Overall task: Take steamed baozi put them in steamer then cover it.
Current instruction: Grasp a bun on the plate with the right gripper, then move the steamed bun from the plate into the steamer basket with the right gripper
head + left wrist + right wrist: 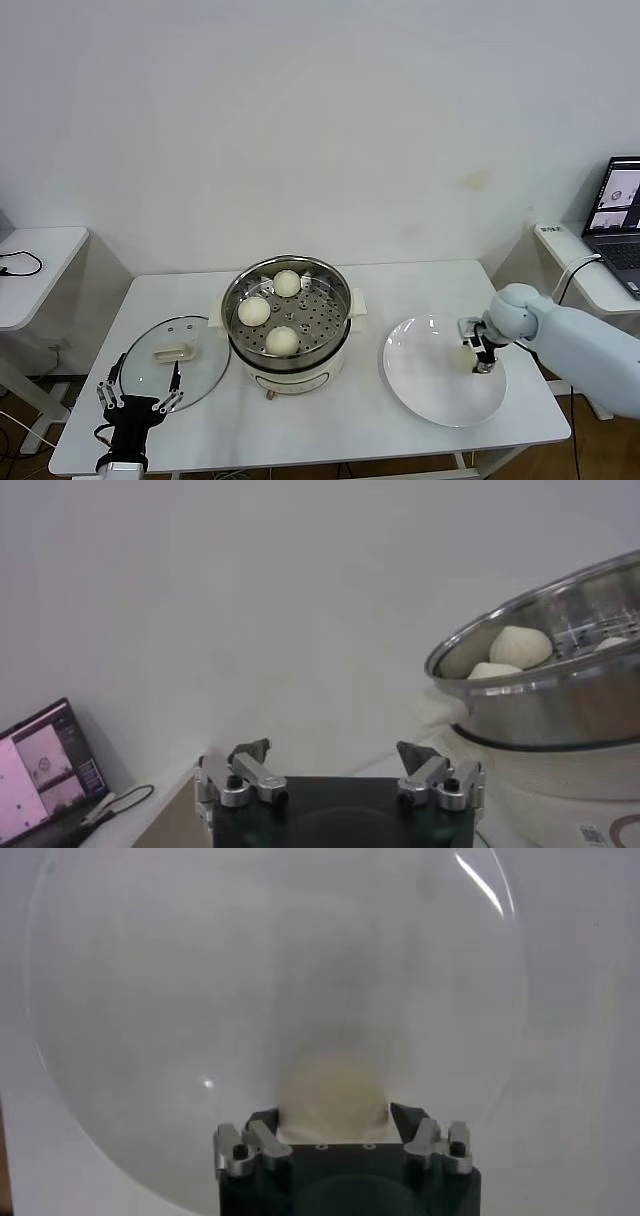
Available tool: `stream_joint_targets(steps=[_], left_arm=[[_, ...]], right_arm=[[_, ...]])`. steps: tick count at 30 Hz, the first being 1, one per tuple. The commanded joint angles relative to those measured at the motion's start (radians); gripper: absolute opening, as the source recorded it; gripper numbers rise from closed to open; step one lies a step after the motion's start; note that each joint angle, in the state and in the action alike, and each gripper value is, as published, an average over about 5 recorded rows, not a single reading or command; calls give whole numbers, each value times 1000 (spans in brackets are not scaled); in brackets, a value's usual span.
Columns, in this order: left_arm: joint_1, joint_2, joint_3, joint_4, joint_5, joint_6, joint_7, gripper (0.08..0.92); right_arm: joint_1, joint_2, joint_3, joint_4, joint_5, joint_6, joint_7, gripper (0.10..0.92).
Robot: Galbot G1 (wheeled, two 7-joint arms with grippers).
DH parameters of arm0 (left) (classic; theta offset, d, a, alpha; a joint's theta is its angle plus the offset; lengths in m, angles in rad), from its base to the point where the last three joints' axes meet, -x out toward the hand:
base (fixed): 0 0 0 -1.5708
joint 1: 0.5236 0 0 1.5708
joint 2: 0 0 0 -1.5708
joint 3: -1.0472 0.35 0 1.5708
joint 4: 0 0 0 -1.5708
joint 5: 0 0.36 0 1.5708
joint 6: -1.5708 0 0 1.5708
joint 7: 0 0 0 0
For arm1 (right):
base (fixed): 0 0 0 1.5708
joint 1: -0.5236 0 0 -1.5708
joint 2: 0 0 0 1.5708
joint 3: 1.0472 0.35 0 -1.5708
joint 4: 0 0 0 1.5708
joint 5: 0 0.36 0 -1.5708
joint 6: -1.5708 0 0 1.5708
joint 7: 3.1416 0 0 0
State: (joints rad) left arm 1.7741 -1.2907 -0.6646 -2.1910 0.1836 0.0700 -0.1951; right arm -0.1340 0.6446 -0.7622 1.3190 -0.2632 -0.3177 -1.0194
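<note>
Your last baozi sits on the white plate, pinched between the right gripper fingers. Three others lie in the steamer. A shallow pinch could let it roll free. The left gripper waits spread near the cover.

The right hand is covering most of the fourth baozi on the plate, which is showing only as a blur in the right wrist view. The frame edge is cutting off the steamer and a laptop.
</note>
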Motion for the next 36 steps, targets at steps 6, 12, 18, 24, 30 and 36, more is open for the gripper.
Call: stream_joint_targets(steps=[6,12,18,24,30,36], left_arm=[[4,-1,3,-7,1,-1,-1,823],[4,1,6,-15,2,0,-1,823],[2,2,14,-20,5,0,0,823],[-5,9,16,-26,3,4,1,823],[-13,19,13,-16,-2,6,3,823],[-22,19,17,-11,-2,8,4,823]], right_arm=[[26,-11,14,13,21,3,-22,560],[187,-63,-52,98,127,-28,-54,552],[461,-63,-217,179,255,-78,-57,558],[747,35,-395,207,394,-124,-43,560],[850,180,-433,182,525,-184,-6,570],[835,310,-450,167,649,-245,69,577]])
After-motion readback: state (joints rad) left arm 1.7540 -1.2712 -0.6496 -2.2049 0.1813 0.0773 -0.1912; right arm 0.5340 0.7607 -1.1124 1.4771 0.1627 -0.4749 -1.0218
